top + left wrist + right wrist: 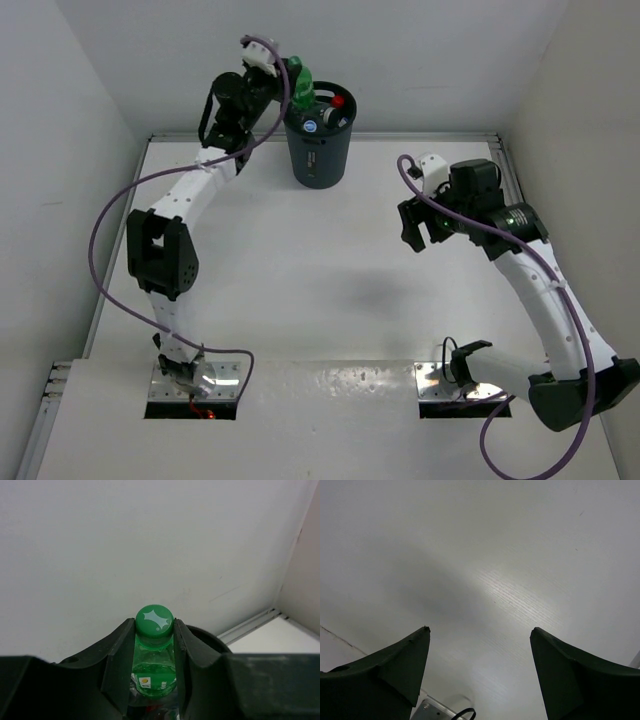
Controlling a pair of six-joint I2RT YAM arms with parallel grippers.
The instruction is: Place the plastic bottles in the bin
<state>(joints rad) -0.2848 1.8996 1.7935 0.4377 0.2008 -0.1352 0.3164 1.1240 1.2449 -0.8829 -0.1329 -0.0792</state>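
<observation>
Left tool (pixel 154 630) was clamped on the green bottle (pixel 155 652) at the neck, just under the cap (pixel 155 620), with the bottle upright between the dark moulded fingers. From above, the tool and bottle hung at the left rim of the bin (pixel 320 150), at the far side of the desk (pixel 300 290).

My read: drop-off step, likely the last bottle, as none showed on the desk. A red-capped bottle (pixel 338 101) and a blue-capped bottle (pixel 310 126) lay inside the bin; couldn't count the rest.

Next move needs a small shift toward the bin's centre, then the jaws opened. A release at the rim risks a bounce-out.

Right tool (pixel 480 630) was spread wide and empty, over bare desk well apart from the bin.

Materials: translucent green plastic, ribbed cap with a pale star mark. Bin was dark grey, round, tapered and matte. Desk was white with a faint grain.
</observation>
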